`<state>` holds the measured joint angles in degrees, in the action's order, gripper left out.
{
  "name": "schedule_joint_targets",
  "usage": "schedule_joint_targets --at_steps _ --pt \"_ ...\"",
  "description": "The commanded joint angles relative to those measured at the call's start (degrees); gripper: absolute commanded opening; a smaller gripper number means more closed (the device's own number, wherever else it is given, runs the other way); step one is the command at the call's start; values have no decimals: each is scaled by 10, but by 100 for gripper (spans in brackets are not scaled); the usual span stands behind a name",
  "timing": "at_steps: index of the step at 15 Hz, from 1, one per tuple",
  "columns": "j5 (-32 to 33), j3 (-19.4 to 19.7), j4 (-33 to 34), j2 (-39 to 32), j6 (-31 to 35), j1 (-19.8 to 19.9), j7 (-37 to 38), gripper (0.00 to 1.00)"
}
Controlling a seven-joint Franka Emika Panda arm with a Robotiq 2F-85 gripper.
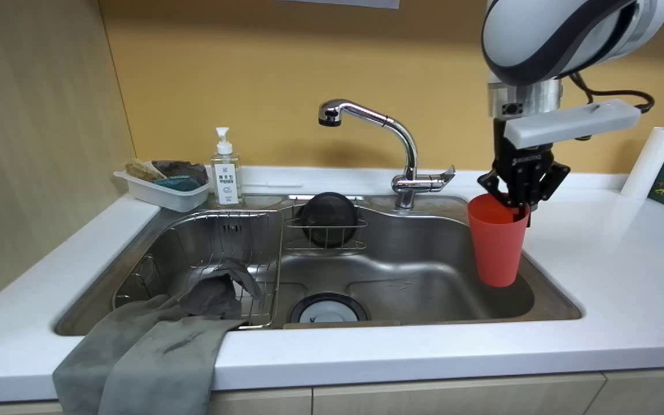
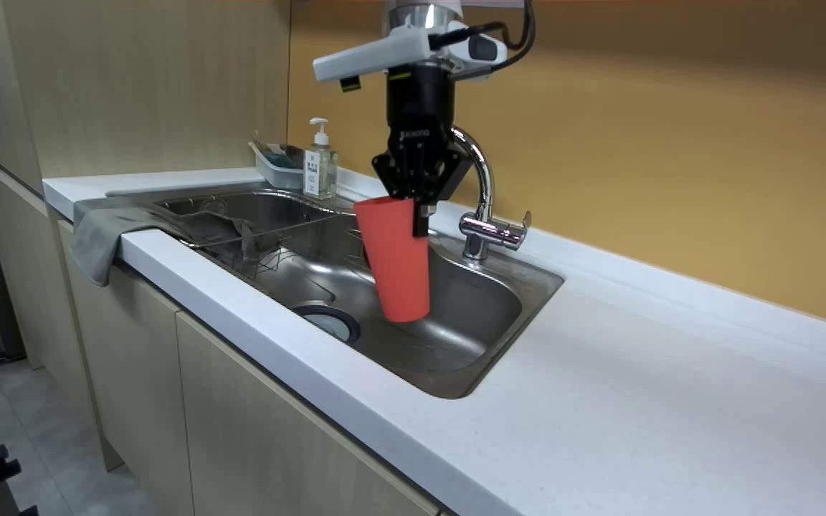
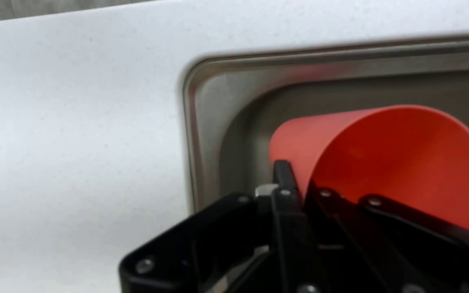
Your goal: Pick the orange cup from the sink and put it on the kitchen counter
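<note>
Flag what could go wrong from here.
The claw pinches the cup by one wall at its rim, so it could swing or slip.
The cup hangs tilted, so it may tip when set on the counter.
Hanging over the sink, it might clip the sink edge if carried low.

Exterior view: "ROBOTIQ" in white letters on black gripper (image 1: pixel 524 212). Pump bottle (image 1: pixel 226 172): white label (image 1: pixel 227 185), dark print, too small to read.

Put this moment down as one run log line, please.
object: orange cup | jaws: shut on its wall at the rim, one inside, one outside | position: over sink | placement: not yet on kitchen counter
</note>
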<state>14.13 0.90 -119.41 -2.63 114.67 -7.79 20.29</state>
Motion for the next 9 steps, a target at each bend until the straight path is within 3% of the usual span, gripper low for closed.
schedule_joint_targets --at_steps 1,3,4,9 --pt "-40 8 13 19 -3 44 18 1" --pt "-76 19 10 27 1 72 7 1" --pt "-49 5 4 21 3 62 0 4" --pt "-66 17 12 13 8 85 9 1"
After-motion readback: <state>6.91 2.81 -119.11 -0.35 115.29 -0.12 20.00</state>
